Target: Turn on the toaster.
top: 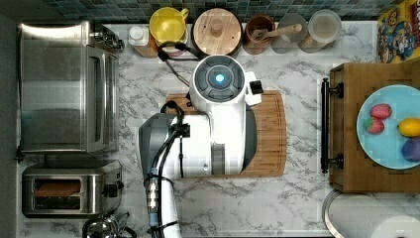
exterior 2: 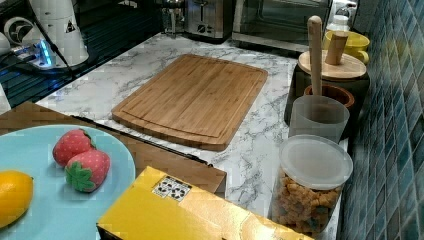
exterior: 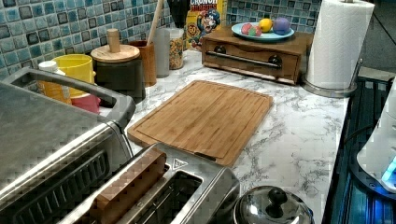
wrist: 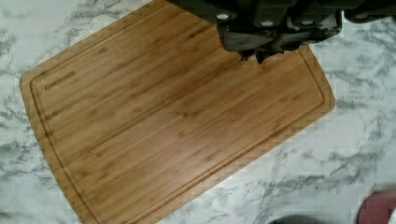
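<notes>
The toaster [top: 72, 191] sits at the top view's lower left, bread in one slot, below the oven [top: 67, 89]. The gripper [wrist: 261, 56] hangs above the board [wrist: 177, 121], fingers pressed together

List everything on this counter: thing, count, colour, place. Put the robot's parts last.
toaster: 1, steel, bread in one slot, top view's lower left
toaster oven: 1, steel, above the toaster in the top view
cutting board: 1, bamboo, counter centre
yellow cup: 1, back row by the tiles
wooden-lidded jar: 1, dark, back row
cereal jar: 1, clear, back row
cereal box: 1, yellow, back corner
blue plate: 1, holding fruit, on a wooden drawer box
paper towel roll: 1, white
kettle lid: 1, steel, beside the toaster
arm: 1, white, over the cutting board
claw: 1, black, above the cutting board
</notes>
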{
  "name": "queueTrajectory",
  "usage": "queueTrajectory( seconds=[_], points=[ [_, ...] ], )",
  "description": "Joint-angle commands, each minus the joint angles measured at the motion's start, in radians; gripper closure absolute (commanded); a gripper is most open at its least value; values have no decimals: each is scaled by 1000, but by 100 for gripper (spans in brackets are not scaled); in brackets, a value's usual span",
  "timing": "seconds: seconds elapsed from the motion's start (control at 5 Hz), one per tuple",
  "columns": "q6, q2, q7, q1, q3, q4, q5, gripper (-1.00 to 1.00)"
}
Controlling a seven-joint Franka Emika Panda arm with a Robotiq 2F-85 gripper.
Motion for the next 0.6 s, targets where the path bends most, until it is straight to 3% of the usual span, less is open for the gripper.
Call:
queueTrajectory(
  seconds=[0.2, 0.6],
  points=[
    [107, -156, -164, 125, 100, -175, 118, 100],
    [113, -127, -188, 135, 173, -243, 138, 100]
  ],
)
